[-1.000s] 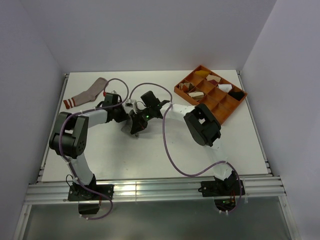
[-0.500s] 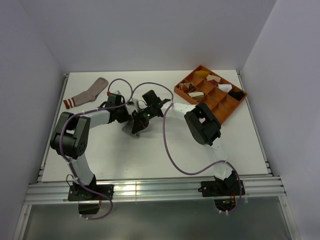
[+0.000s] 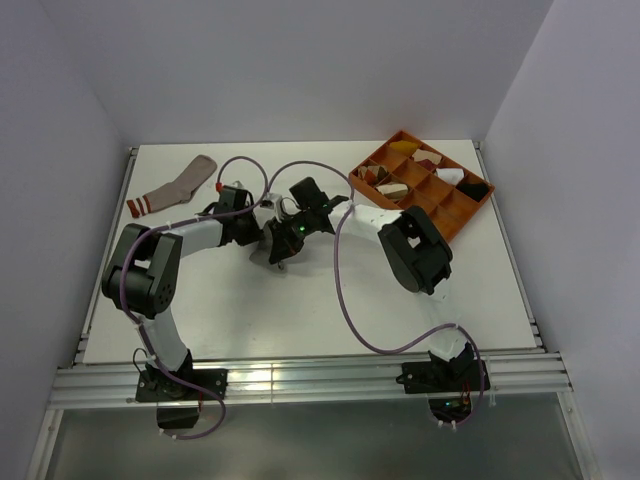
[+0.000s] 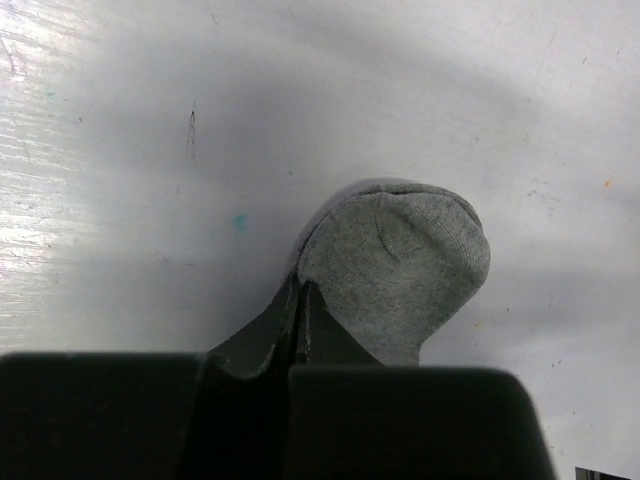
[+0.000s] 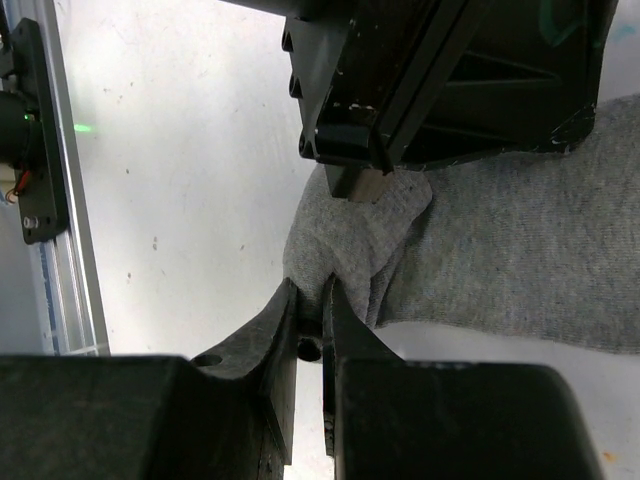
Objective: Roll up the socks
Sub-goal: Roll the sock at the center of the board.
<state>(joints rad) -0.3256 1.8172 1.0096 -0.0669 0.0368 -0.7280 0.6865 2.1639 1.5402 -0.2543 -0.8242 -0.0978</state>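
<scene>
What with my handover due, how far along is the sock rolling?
Nothing looks finished: no sock is rolled. In hand: the left pincer and right pincer both pinch one end of the grey sock, which is only slightly folded there. Left: rolling it, then the pinkish-tan sock, lying flat and untouched.

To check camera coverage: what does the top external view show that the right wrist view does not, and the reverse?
Only top external: the pinkish-tan sock lying flat at the far left, and the orange divided tray at the far right. Only right wrist: the grey sock up close, with the right fingers and the left fingers each pinching its fabric. Both: the two arms' ends close together over the white table.
</scene>
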